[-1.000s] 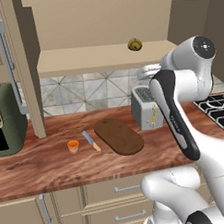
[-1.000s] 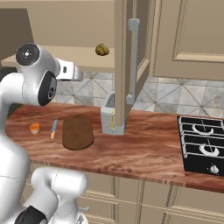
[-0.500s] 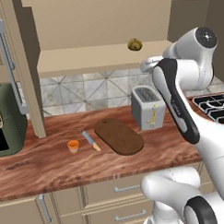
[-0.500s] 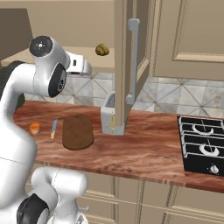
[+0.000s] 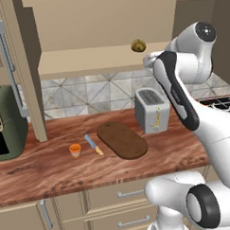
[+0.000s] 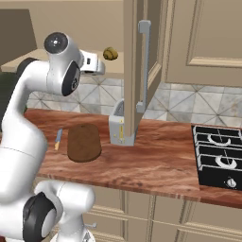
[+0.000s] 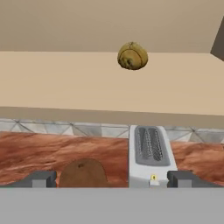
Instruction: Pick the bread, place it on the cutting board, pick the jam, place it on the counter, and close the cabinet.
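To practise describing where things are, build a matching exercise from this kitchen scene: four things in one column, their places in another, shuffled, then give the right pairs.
Things:
1. bread
2. jam
3. cutting board
4. toaster

Places:
A. on the counter, left of the small knife
B. on the floor of the open cabinet
C. by the tiled wall, right of the board
D. flat on the worktop, between the knife and the toaster

Pairs: 1-B, 2-A, 3-D, 4-C
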{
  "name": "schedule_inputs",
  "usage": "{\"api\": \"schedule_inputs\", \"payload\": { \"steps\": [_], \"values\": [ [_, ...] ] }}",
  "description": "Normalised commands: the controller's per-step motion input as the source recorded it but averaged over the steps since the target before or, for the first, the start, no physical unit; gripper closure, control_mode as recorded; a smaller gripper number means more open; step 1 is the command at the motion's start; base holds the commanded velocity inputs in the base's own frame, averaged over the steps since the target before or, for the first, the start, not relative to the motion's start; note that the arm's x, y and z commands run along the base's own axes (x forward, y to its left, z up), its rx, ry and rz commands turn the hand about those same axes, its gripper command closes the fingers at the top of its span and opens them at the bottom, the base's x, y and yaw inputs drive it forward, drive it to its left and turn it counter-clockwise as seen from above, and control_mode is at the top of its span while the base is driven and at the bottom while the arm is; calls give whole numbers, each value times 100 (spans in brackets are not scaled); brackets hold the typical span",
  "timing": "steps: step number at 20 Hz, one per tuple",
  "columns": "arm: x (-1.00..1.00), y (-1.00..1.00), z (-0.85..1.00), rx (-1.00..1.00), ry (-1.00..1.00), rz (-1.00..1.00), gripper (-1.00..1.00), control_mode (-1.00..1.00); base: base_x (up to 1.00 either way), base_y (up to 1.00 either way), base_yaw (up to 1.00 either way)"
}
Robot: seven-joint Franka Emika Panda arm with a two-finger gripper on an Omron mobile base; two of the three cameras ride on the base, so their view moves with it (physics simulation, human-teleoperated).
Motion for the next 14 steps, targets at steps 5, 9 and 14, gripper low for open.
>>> {"api": "schedule_inputs", "payload": {
  "steps": [5,9,14],
  "values": [
    [37,-2,7,0,0,0,-100,-100,0,0,0],
    [38,-3,6,0,0,0,-100,-100,0,0,0],
    [38,-1,3,0,0,0,-100,-100,0,0,0]
  ]
}}
